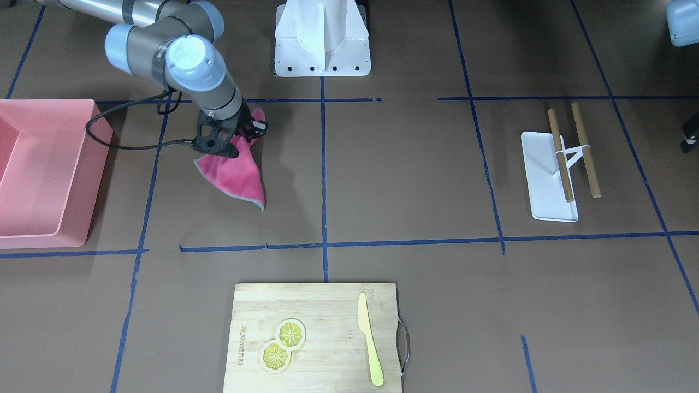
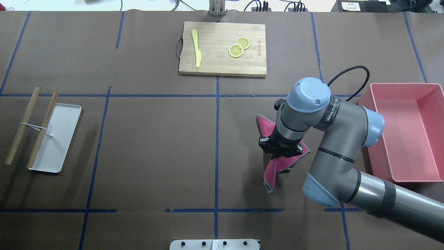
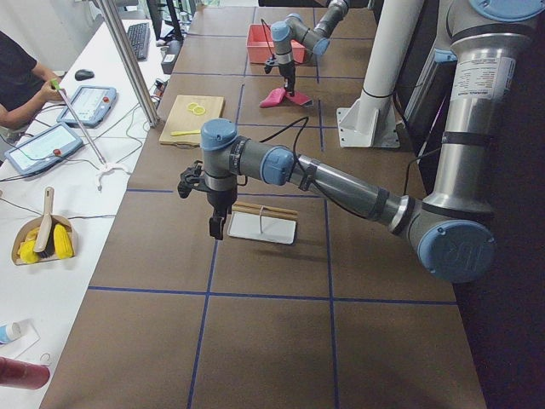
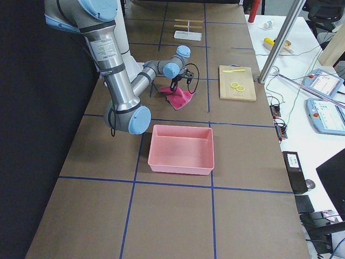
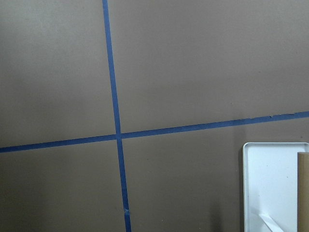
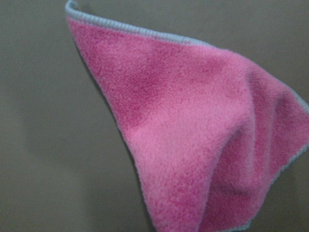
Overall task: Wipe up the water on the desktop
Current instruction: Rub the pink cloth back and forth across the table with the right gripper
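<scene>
The desktop [image 1: 409,174] is a matte brown surface divided by blue tape lines; I see no water on it. My right gripper [image 1: 232,139] is shut on the top of a pink cloth [image 1: 240,177], which hangs down with its lower corner on the desktop, just right of the centre tape line in the overhead view [image 2: 270,173]. The cloth covers about half of the right wrist view [image 6: 193,145]. My left gripper [image 3: 217,223] hangs above the desktop next to the white tray, far from the cloth. I cannot tell whether it is open or shut.
A pink bin [image 2: 409,132] stands beside the right arm. A bamboo cutting board [image 1: 317,305] holds lemon slices and a yellow knife. A white tray [image 1: 540,180] with two wooden sticks lies on the left arm's side. The robot base [image 1: 322,43] is at the table's edge.
</scene>
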Controlling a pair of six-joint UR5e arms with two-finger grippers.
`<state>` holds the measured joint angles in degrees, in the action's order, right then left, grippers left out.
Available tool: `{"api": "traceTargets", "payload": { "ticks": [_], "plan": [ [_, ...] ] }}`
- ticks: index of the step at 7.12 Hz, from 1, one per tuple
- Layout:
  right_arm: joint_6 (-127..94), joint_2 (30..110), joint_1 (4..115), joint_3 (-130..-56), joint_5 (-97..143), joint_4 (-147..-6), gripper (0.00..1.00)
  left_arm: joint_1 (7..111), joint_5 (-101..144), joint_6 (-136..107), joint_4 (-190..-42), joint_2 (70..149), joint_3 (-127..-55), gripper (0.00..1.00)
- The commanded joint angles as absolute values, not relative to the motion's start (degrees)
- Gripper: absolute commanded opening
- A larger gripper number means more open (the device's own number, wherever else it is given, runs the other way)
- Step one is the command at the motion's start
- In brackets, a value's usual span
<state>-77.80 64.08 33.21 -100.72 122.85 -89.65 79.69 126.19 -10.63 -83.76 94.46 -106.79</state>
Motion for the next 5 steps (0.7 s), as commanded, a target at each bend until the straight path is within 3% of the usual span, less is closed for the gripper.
{"api": "traceTargets", "payload": {
  "ticks": [1, 5],
  "plan": [
    [-74.4, 63.9, 38.0, -97.3, 123.0, -89.6, 0.00, 79.8, 126.3, -10.6, -83.8, 94.5, -106.8, 1.00],
    [-69.5, 61.7, 48.6, -99.2, 123.8, -90.6, 0.00, 79.8, 128.7, -10.9, -83.8, 94.2, -106.8, 1.00]
  ]
}}
